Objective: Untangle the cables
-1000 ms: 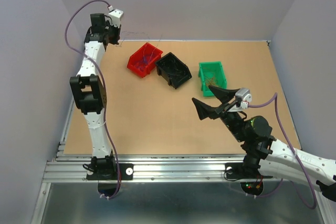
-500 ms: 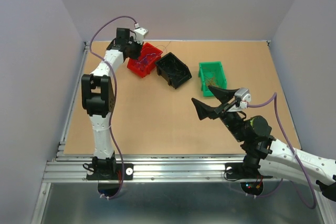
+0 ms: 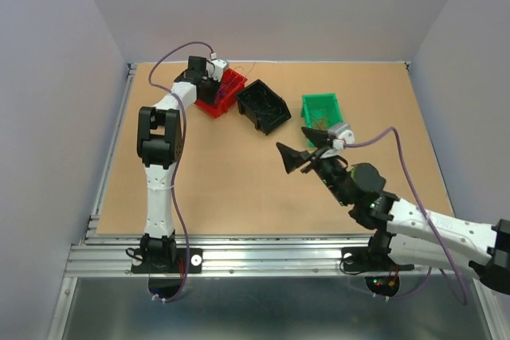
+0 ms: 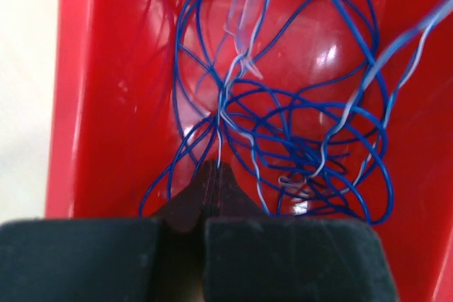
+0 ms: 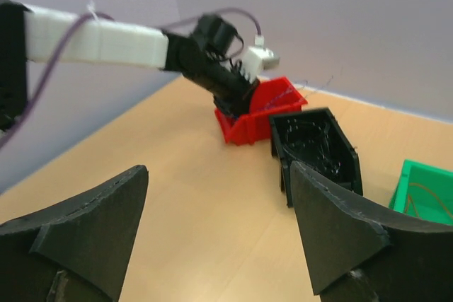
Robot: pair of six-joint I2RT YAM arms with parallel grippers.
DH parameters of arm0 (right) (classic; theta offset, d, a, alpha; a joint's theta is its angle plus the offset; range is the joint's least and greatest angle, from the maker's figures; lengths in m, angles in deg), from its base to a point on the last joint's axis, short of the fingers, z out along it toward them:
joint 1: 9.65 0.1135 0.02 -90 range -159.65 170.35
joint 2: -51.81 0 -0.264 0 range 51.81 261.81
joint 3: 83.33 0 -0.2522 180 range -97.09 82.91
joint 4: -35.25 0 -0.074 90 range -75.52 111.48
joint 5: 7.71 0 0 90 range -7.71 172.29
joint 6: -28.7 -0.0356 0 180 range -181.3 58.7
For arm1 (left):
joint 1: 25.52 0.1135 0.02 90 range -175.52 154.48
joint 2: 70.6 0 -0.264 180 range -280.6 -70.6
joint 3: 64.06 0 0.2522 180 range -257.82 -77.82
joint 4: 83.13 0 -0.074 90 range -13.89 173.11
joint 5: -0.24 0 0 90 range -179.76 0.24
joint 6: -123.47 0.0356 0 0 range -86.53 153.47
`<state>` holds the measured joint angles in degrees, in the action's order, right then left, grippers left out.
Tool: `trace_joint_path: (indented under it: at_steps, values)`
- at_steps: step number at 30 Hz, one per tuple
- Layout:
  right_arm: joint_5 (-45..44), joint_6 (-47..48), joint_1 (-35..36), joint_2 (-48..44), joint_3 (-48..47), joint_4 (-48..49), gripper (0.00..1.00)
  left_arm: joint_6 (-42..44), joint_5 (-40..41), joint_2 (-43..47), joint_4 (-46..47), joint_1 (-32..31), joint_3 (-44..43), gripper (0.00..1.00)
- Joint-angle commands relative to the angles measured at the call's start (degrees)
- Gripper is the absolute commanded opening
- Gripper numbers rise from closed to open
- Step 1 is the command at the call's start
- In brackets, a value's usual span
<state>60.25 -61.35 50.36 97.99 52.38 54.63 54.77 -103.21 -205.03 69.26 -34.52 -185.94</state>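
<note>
While its black jaws are pressed together into a narrow tip, the left gripper [image 4: 214, 175] hangs inside the red plastic bin [image 4: 92, 68] and points down at its bottom. One thin blue strand runs straight to this tip and touches it, but I cannot tell if it is clamped between the jaws. Just beyond the tip lies the loose bundle of thin blue cables [image 4: 297, 139]. It is made of many curly loops that cross one another over the middle and right part of the bin bottom. A few paler strands rise out of the wrist view at the upper right.

The right gripper [image 5: 212, 231] has its two black wedge-shaped jaws spread wide, and nothing is between them. It hovers above the brown tabletop [image 3: 223, 189], well apart from the red bin, with its open side turned toward the bins. In the top view it is near the front end of the green plastic bin [image 3: 323, 109].

Between the red bin and the green bin stands the black plastic bin [image 3: 263, 107], just beside the red one. The black bin holds thin dark strands [image 5: 315, 139]. The green bin holds a few thin brownish strands [image 3: 319, 123]. All three bins stand on the far half of the tabletop.
</note>
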Motion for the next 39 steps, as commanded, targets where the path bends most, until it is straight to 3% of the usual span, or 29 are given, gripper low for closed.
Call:
trace_joint_path:
  at_steps: [1, 7, 11, 13, 14, 15, 21, 26, 33, 39]
  values:
    - [-6.52, -1.88, -0.85, 11.87, -9.53, -1.86, 0.84, -0.64, 1.15, -0.82, -1.35, 0.12, -4.47, 0.0]
    - [10.86, -10.39, -17.86, 29.56, -22.28, -4.14, 0.76, -0.65, 0.62, 1.89, 1.62, 0.21, -0.53, 0.0]
    - [25.63, -16.02, -24.84, 46.23, -34.75, -4.67, 0.72, -0.56, -0.35, 3.3, 2.77, 0.29, 1.85, 0.0]
    - [27.14, -16.64, -26.17, 56.68, -47.22, -9.92, 0.72, -0.12, -0.52, 3.39, 2.42, 0.21, 1.94, 0.0]
    - [26.71, -16.82, -26.52, 56.75, -52.22, -11.68, 0.73, 0.06, -0.52, 3.47, 2.33, 0.21, 2.12, 0.0]
    - [26.79, -17.34, -26.87, 64.06, -60.19, -14.14, 0.75, 0.23, -0.87, 3.47, 2.16, 0.21, 2.21, 0.0]
    - [28.38, -25.69, -31.0, 87.99, -88.51, -18.46, 0.72, 0.76, -1.49, 3.74, 1.72, 0.21, 2.65, 0.0]
    - [26.97, -29.47, -31.79, 98.64, -100.58, -20.66, 0.72, 1.2, -1.84, 4.09, 1.19, 0.38, 3.35, 0.0]
    - [27.14, -32.02, -32.23, 104.72, -106.22, -20.23, 0.68, 1.38, -2.37, 4.62, 1.19, 0.38, 4.05, 0.0]
    - [30.21, -33.08, -32.23, 106.41, -106.77, -17.68, 0.56, 1.73, -2.37, 4.27, 0.75, 0.47, 4.14, 0.0]
